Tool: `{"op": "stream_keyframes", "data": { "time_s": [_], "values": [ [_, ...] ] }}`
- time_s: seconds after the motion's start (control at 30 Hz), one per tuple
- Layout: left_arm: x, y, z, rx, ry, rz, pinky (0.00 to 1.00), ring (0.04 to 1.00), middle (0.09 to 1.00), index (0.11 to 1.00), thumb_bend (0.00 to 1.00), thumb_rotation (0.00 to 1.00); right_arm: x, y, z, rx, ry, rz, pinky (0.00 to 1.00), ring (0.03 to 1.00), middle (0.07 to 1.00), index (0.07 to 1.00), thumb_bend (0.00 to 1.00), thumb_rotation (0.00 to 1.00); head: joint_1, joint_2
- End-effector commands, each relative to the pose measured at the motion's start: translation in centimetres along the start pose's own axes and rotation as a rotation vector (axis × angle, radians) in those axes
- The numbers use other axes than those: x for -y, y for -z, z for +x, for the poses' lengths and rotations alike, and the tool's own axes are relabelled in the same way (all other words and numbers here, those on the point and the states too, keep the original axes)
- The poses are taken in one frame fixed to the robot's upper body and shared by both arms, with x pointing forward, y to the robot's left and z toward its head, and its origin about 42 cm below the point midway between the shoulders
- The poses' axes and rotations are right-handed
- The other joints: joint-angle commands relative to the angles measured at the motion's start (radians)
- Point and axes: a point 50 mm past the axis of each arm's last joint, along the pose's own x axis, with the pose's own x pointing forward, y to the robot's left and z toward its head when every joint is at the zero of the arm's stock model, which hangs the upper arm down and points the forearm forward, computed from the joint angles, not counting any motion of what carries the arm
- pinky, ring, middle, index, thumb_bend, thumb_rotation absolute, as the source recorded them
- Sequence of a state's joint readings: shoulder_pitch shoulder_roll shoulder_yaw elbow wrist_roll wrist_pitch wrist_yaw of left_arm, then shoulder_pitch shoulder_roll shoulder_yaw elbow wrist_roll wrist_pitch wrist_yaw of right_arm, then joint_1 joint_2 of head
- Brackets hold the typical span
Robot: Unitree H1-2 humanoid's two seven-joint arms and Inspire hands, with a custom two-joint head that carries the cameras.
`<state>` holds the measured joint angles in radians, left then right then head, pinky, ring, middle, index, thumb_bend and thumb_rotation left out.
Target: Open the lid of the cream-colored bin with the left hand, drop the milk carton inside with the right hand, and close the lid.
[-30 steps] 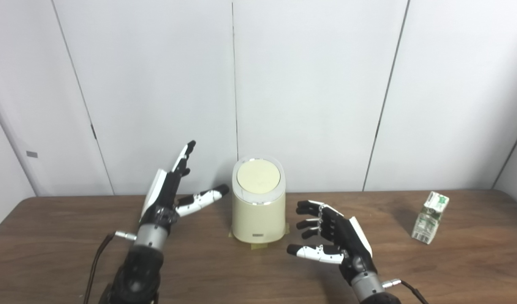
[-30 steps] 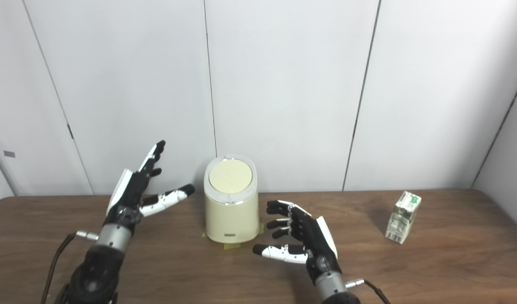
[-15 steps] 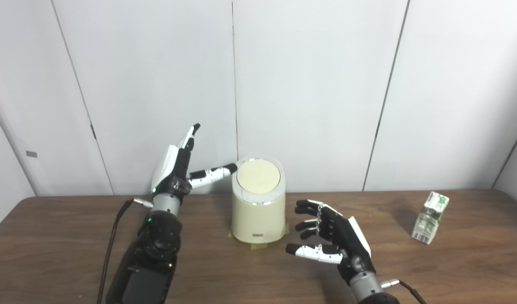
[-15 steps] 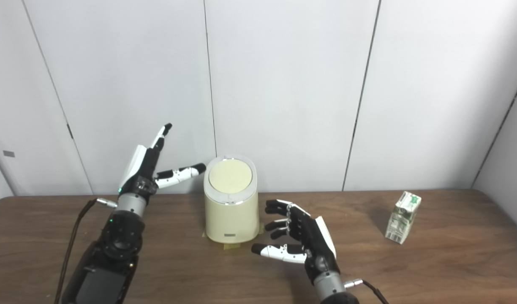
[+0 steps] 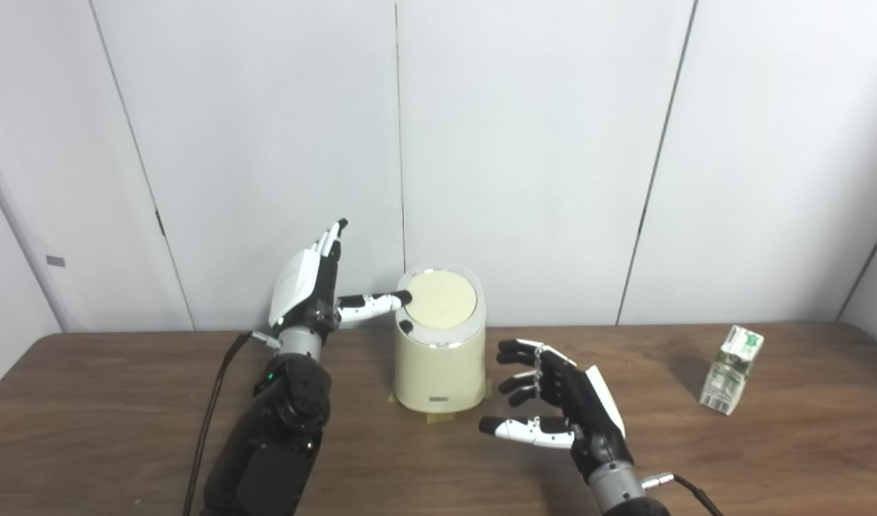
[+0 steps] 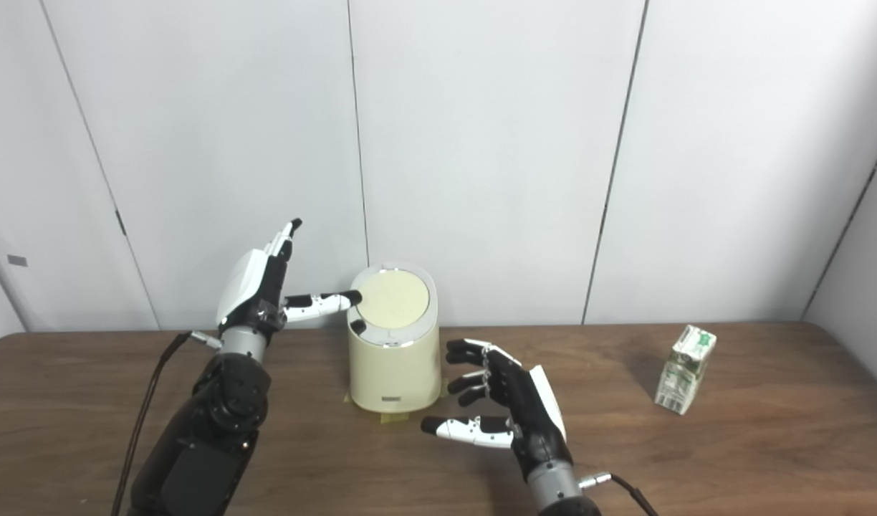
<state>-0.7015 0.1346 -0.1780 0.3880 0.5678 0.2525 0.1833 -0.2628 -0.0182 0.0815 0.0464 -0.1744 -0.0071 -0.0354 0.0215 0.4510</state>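
While the lid (image 5: 438, 299) of the cream-colored bin (image 5: 438, 365) is shut flat, none of the three jobs is done yet. The bin stands near the back of the brown worktop (image 5: 123, 416). The left hand (image 5: 311, 287) is up beside the bin on its left. Its fingers (image 5: 329, 240) are spread and point up, and its thumb reaches across to the lid's left edge. It looks like it touches there, but I cannot be sure. It holds nothing.

The right hand (image 5: 560, 401) hangs low, in front of the bin and to its right, with fingers apart and a bit curled, holding nothing. The milk carton (image 5: 731, 369) stands on the worktop far off to the right, well apart from that hand.

Opening the lid, picking up the carton, dropping it in and shutting the lid are all left to do.
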Motion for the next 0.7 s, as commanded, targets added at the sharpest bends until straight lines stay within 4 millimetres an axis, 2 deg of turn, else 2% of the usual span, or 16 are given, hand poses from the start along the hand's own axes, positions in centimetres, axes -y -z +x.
{"op": "stream_keyframes", "data": {
  "time_s": [0.0, 0.3, 0.67],
  "values": [
    [-1.3, -3.5, 1.7, 0.085, -0.067, 0.010, 1.00, 1.000, 1.000, 1.000, 1.00, 0.41, -0.1, -2.2, 1.3, 0.112, 0.005, 0.009, 0.48, 0.557, 0.703, 0.714, 0.64, 0.04, -0.003, 0.001],
    [0.0, -5.4, 1.9, 0.097, -0.048, 0.072, 1.00, 1.000, 1.000, 1.000, 0.99, 0.40, -0.4, -2.6, 1.2, 0.112, 0.008, 0.005, 0.48, 0.555, 0.707, 0.712, 0.64, 0.04, -0.018, 0.005],
    [1.0, -6.2, 2.2, 0.092, -0.036, 0.087, 1.00, 1.000, 1.000, 1.000, 0.99, 0.40, -0.4, -2.8, 1.2, 0.117, 0.017, 0.011, 0.47, 0.542, 0.694, 0.712, 0.64, 0.03, -0.025, 0.010]
  ]
}}
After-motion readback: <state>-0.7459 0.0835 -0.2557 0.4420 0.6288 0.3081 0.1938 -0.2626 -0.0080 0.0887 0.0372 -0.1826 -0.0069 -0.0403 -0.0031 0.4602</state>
